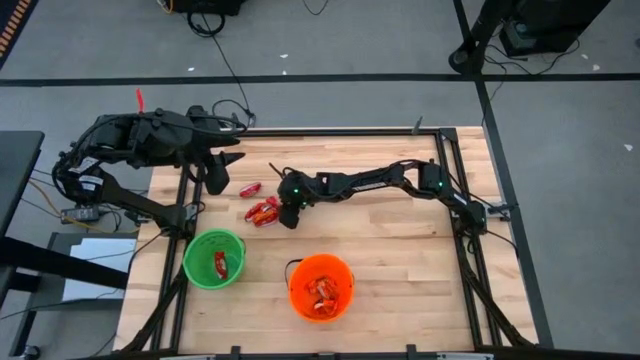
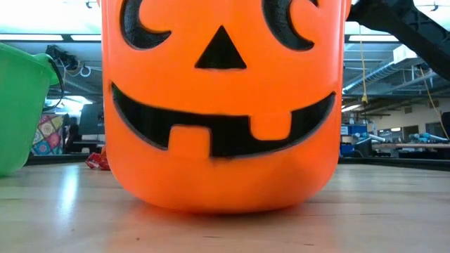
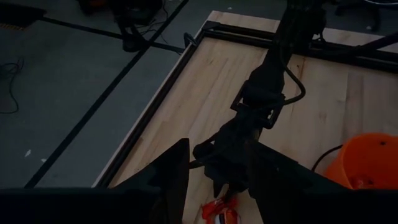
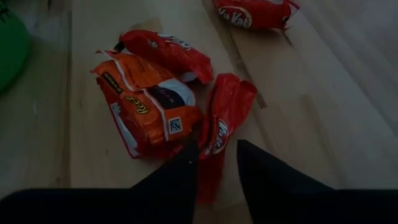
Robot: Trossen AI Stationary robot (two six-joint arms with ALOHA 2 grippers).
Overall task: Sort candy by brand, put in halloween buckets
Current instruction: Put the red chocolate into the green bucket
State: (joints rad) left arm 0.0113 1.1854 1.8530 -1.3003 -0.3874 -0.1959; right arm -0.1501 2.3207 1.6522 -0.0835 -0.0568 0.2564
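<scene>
Right gripper [image 1: 286, 218], seen from above, sits over the candy pile [image 1: 263, 211], behind the green bucket [image 1: 214, 259] and orange bucket [image 1: 321, 287]; left gripper [image 1: 222, 165] waits open nearby. Low down, the orange bucket fills the picture. At the right wrist, the parted fingers straddle a red piece [image 4: 222, 124] beside an orange piece [image 4: 149, 109]; pinch only the red.
</scene>
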